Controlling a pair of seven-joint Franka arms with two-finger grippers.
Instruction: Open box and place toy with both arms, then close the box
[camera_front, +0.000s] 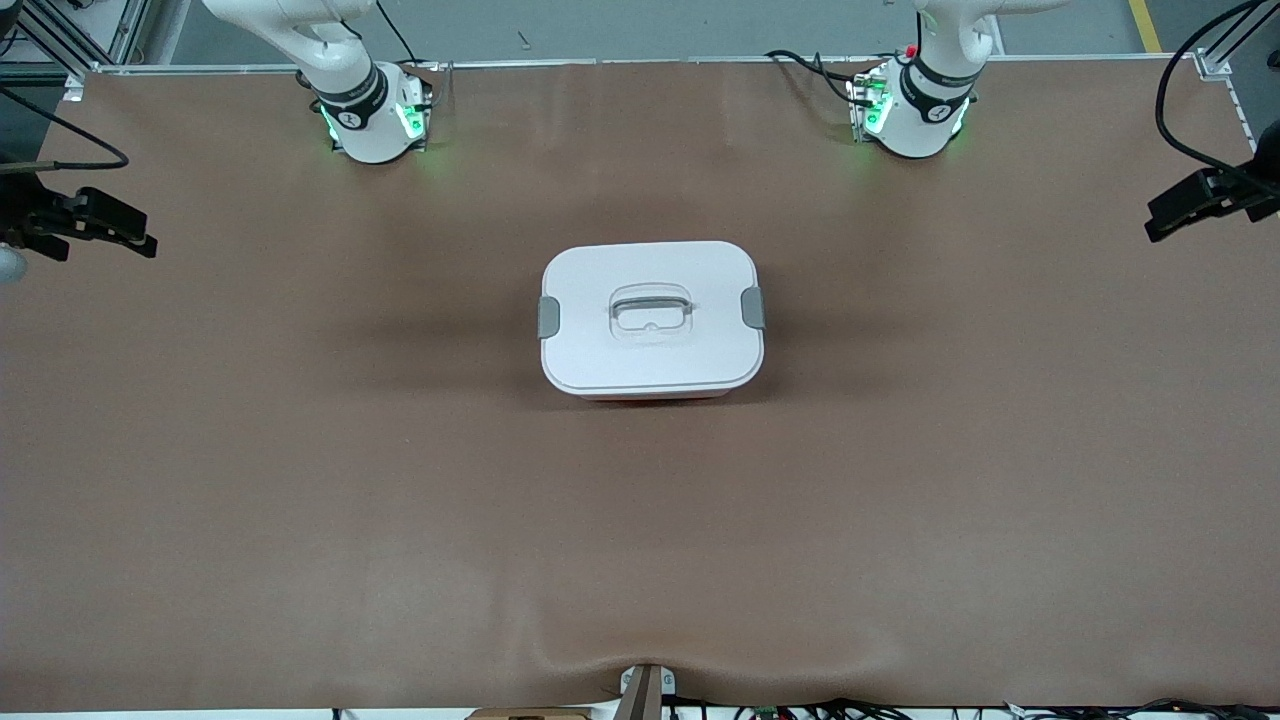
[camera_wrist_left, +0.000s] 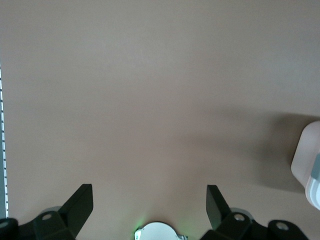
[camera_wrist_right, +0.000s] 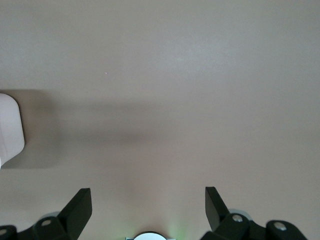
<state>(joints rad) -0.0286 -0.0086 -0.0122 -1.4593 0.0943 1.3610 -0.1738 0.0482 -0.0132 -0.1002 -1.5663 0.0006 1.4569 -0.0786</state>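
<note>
The box (camera_front: 652, 320) stands shut in the middle of the table, its white lid on, a grey clip (camera_front: 549, 316) at one end and another (camera_front: 753, 307) at the other, and a recessed handle (camera_front: 650, 308) in the centre. A corner of the box (camera_wrist_left: 310, 165) shows in the left wrist view, and an edge of the box (camera_wrist_right: 10, 131) in the right wrist view. My left gripper (camera_wrist_left: 150, 192) hangs open high over bare table near its base, holding nothing. My right gripper (camera_wrist_right: 148, 192) is likewise open and empty. The toy is out of view.
The brown table (camera_front: 300, 480) stretches wide on all sides of the box. The right arm's base (camera_front: 372, 115) and the left arm's base (camera_front: 915, 115) stand at the table's edge farthest from the front camera. My black grippers (camera_front: 85, 222) (camera_front: 1205, 200) jut in at both ends.
</note>
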